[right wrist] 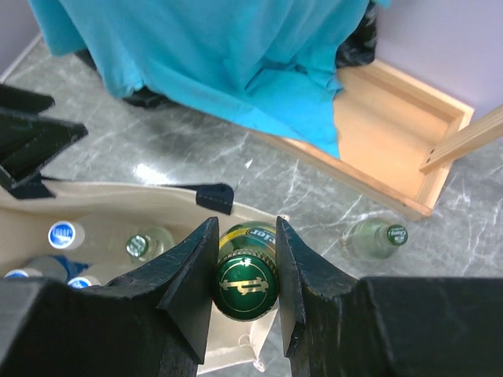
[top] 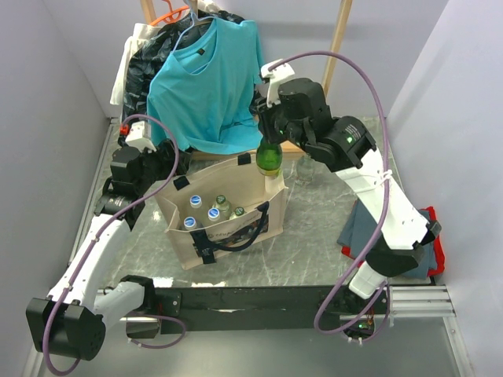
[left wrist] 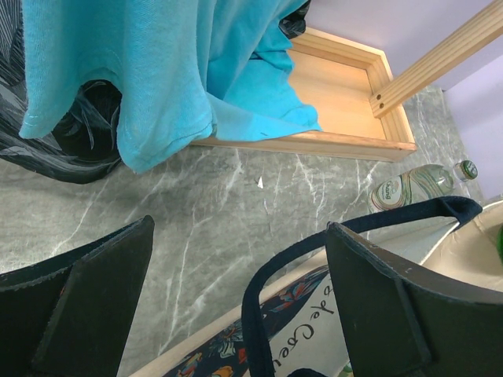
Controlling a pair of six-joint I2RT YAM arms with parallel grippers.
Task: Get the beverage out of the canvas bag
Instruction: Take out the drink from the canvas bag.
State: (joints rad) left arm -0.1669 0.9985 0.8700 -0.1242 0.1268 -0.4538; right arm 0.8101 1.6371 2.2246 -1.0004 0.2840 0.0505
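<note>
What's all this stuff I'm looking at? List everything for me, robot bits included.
canvas bag: one, beige with black handles, middle of the table
green bottle: one, green, held over the bag's far corner
bottles in the bag: five, three blue caps and two green, standing inside
clear bottle: one, green cap, standing on the table behind the bag
T-shirt: one, turquoise, hanging at the back
wooden rack: one, pale wood, back of the table
black plastic bag: one, black, behind the T-shirt
folded clothes: one pile, grey and red, right edge
table: one, grey marble, under everything
left gripper: one, black, open beside the bag's handle
right gripper: one, black, shut on the green bottle
</note>
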